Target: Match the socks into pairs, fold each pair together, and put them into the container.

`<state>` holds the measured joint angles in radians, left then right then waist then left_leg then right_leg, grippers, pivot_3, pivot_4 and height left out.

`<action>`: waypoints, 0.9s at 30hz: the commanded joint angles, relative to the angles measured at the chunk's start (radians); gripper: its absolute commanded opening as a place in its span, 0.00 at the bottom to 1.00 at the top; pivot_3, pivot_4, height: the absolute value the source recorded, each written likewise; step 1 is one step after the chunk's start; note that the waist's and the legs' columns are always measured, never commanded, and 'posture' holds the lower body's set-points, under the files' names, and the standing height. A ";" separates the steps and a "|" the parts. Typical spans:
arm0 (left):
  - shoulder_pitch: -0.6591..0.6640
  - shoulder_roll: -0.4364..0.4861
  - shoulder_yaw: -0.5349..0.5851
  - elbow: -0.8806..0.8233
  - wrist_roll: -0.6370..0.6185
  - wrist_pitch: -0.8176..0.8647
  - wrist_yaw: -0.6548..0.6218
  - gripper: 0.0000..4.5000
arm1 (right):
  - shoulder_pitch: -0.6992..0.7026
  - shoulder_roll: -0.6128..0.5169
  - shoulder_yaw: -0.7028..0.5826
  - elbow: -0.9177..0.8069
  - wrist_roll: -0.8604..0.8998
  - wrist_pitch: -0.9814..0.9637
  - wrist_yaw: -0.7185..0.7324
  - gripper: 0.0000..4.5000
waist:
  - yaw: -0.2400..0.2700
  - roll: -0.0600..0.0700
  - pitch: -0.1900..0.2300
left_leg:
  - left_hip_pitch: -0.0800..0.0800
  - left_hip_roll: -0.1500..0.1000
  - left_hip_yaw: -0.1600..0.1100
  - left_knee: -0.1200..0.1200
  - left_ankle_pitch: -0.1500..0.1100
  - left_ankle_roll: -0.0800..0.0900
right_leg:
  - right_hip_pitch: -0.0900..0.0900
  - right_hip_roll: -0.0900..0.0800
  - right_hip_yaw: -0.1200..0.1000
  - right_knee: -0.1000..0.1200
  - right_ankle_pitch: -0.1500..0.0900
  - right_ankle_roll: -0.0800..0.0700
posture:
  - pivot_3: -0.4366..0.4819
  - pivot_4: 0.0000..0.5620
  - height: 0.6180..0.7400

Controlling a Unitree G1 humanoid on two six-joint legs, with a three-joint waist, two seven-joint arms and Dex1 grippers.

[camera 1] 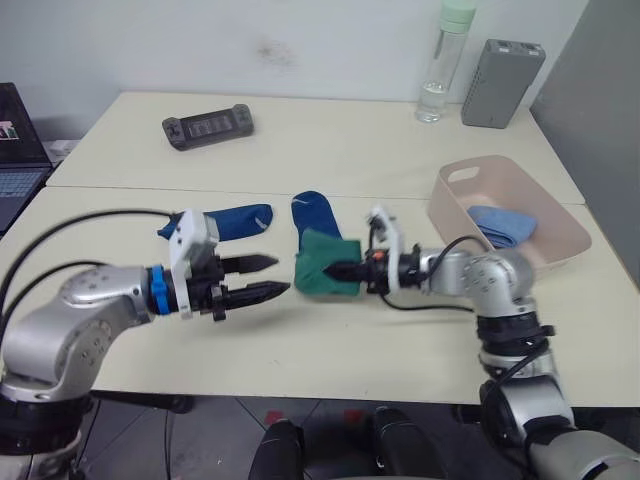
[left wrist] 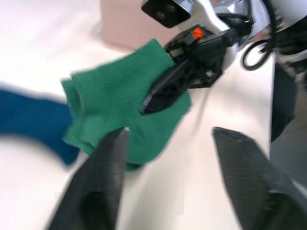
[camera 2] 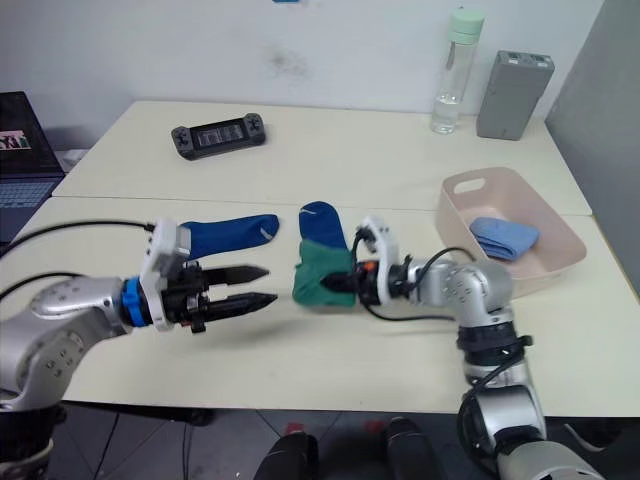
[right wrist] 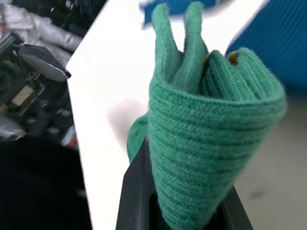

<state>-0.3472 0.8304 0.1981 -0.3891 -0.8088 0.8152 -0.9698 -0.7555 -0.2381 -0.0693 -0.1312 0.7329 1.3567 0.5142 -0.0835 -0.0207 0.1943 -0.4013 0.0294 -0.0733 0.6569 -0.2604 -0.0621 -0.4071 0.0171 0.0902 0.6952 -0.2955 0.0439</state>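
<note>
Right wrist view: right gripper (camera 1: pixel 340 270) has its jaws clamped on the folded green fabric sock pair (camera 1: pixel 323 263), held at mid tabletop (camera 1: pixel 330 150) just near of one dark royal blue sock (camera 1: pixel 312 212). Left gripper (camera 1: pixel 272 277) sits just left of the green pair, jaws apart and holding nothing, with the other dark blue sock (camera 1: pixel 235 219) just beyond it. Pale pink rectangular plastic tub (camera 1: pixel 560 245) stands at the right, folded light blue sock pair (camera 1: pixel 503 225) inside.

Two pale tables (camera 1: pixel 330 150) butt together beneath a white wall. At the far table's left lies a dark handheld game console (camera 1: pixel 208 127); toward its right stand a clear water bottle (camera 1: pixel 440 70) with a pale green cap and, just beside it, a grey ribbed box (camera 1: pixel 502 70). A laptop (camera 1: pixel 20 150) sits at the far left edge
</note>
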 commanded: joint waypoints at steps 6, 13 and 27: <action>-0.310 -0.153 -0.082 0.039 -0.012 0.015 0.146 1.00 | -0.158 -0.246 -0.146 -0.101 0.029 -0.074 0.040 0.00 | 0.006 0.000 0.001 | 0.000 -0.001 0.001 0.000 0.000 0.000 | 0.000 0.000 0.001 -0.001 0.003 -0.004 | 0.48 0.27 1.00; -0.509 -0.310 -0.206 0.127 0.103 -0.030 0.243 1.00 | -0.176 -0.672 0.037 0.098 -0.368 -0.631 0.219 0.00 | 0.026 0.000 0.001 | -0.001 -0.001 0.003 -0.003 0.000 0.000 | 0.002 -0.001 0.002 -0.012 0.004 -0.002 | 0.48 0.27 1.00; -0.502 -0.495 -0.304 0.104 0.175 -0.066 0.289 1.00 | -0.067 -0.897 0.295 0.582 -1.016 -1.594 0.245 0.00 | 0.024 0.001 0.002 | 0.002 0.000 0.016 -0.010 0.002 -0.002 | -0.001 -0.003 0.012 -0.014 0.005 0.000 | 0.48 0.27 1.00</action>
<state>-0.8533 0.3360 -0.1138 -0.2423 -0.6228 0.7446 -0.6860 -0.7895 -1.1266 0.2387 0.4273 -0.2471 -0.1871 0.7814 -0.0594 -0.0199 0.1959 -0.3995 0.0289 -0.0574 0.6473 -0.2586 -0.0649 -0.4082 0.0138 0.1020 0.6813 -0.2899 0.0437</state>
